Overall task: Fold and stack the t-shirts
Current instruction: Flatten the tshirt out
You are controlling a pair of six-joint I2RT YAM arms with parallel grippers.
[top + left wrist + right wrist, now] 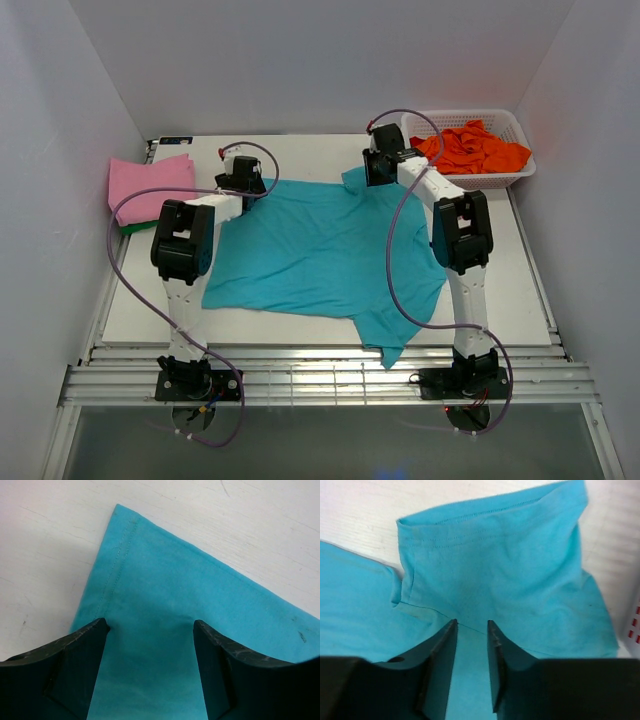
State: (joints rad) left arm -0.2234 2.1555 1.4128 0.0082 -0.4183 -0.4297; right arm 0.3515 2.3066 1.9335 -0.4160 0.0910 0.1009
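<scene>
A teal t-shirt (310,250) lies spread out on the white table, one part hanging over the near edge. My left gripper (243,180) is at its far left corner. In the left wrist view it (150,625) is open wide, its jaws just over the cloth (160,590), short of the hemmed corner. My right gripper (378,165) is at the far right sleeve. In the right wrist view it (471,622) is open with a narrow gap, its jaws above the cloth at the sleeve seam (495,565).
A folded pink t-shirt (150,180) lies at the far left on top of something green (128,228). A white basket (515,178) with crumpled orange t-shirts (472,148) stands at the far right. White walls enclose the table.
</scene>
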